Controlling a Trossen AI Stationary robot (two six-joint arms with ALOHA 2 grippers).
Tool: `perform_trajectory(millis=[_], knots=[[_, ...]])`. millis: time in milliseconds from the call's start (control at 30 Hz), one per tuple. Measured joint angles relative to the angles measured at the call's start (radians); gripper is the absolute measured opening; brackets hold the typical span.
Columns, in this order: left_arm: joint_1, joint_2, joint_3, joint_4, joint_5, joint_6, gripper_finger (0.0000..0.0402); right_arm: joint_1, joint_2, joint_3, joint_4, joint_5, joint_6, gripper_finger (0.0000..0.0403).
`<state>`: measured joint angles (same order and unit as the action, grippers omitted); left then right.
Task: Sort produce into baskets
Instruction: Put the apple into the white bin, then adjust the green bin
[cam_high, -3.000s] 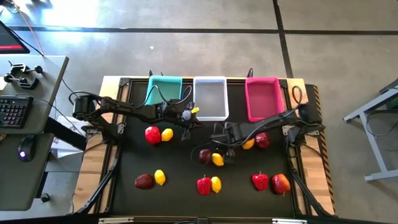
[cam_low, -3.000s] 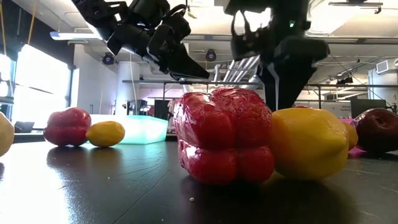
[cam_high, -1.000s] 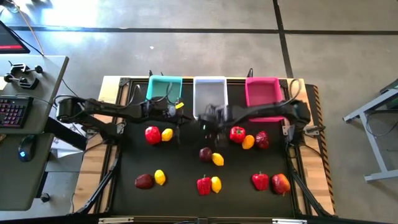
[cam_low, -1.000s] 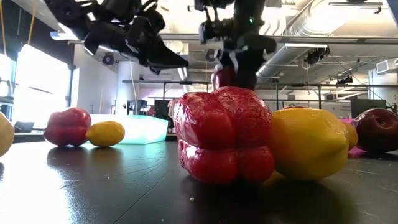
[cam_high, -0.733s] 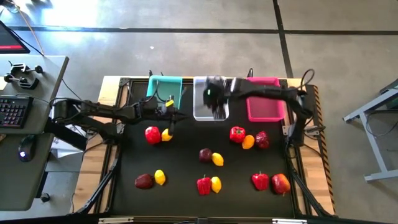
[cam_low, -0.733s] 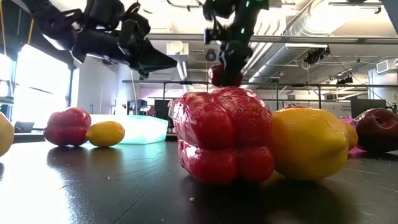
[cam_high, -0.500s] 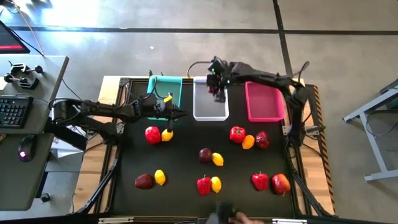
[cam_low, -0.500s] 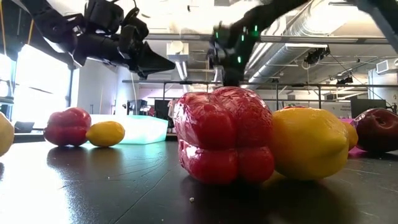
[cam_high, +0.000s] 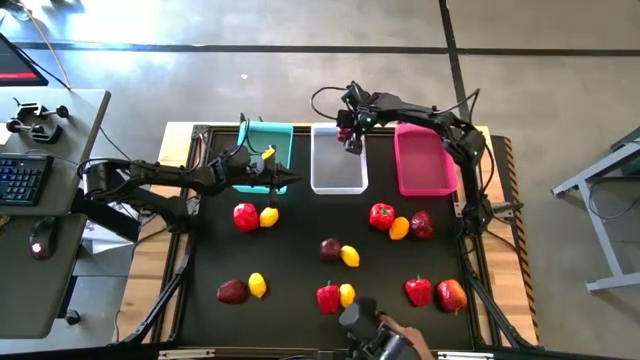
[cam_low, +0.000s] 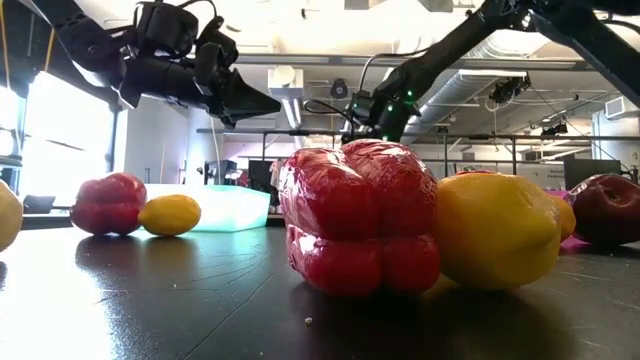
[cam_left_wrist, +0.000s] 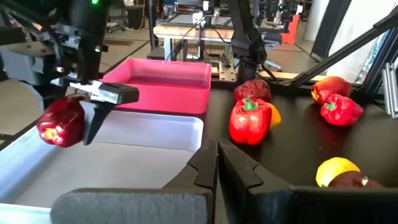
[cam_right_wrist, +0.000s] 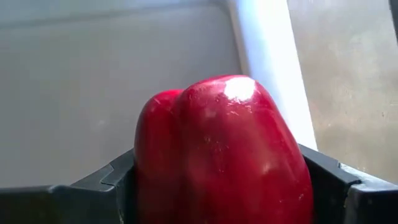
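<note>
My right gripper (cam_high: 348, 138) is shut on a glossy red pepper (cam_right_wrist: 217, 143) above the far end of the white basket (cam_high: 338, 172); the pepper also shows in the left wrist view (cam_left_wrist: 61, 121). My left gripper (cam_high: 291, 181) is shut and empty, above the table between the teal basket (cam_high: 262, 140) and the white one. The pink basket (cam_high: 422, 165) stands right of the white one. Peppers, maroon fruits and lemons lie on the black table in pairs and small clusters, such as a pepper (cam_high: 381, 215) and a lemon (cam_high: 268, 215). My right gripper pinches the red pepper between its two fingers (cam_right_wrist: 106, 180), one on each side of its body (cam_right_wrist: 149, 174). The fingers come from above, pointing down. The pepper is lifted clear, over the white basket's inside.
A person's hand with a dark object (cam_high: 375, 335) reaches in at the table's near edge. A pepper (cam_high: 327, 297) and a lemon (cam_high: 347, 294) lie close to it. More fruit lies at the near left (cam_high: 231, 291) and near right (cam_high: 451, 295).
My right gripper has carried the pepper from the near side of the white basket toward the table's far edge, and now holds it over that basket's far end. My left gripper has drifted left toward the teal basket. The person's hand has come in at the near edge.
</note>
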<state>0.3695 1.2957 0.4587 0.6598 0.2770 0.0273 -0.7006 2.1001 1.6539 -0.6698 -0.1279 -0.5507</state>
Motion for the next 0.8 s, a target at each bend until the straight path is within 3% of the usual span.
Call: perform_trajectory(millis=[167, 300, 400, 633, 800], knots=[[0.0, 0.0, 0.0, -0.003, -0.007, 0.021, 0.0, 0.005, 0.014, 0.0, 0.026, 0.036, 0.001, 0.0292], [0.008, 0.0, 0.0, -0.007, -0.007, 0.028, 0.0, 0.018, 0.014, 0.0, 0.046, 0.113, 0.036, 0.0369], [0.017, 0.0, 0.0, -0.007, -0.007, 0.029, 0.0, 0.028, 0.014, 0.0, 0.049, 0.127, 0.05, 0.0386], [0.087, 0.0, 0.0, -0.005, -0.007, -0.032, 0.0, 0.058, 0.014, 0.011, 0.017, 0.152, 0.054, 0.0347], [0.088, 0.0, 0.0, -0.007, -0.023, -0.016, 0.0, 0.083, -0.009, 0.068, -0.004, 0.143, 0.052, 0.0247]])
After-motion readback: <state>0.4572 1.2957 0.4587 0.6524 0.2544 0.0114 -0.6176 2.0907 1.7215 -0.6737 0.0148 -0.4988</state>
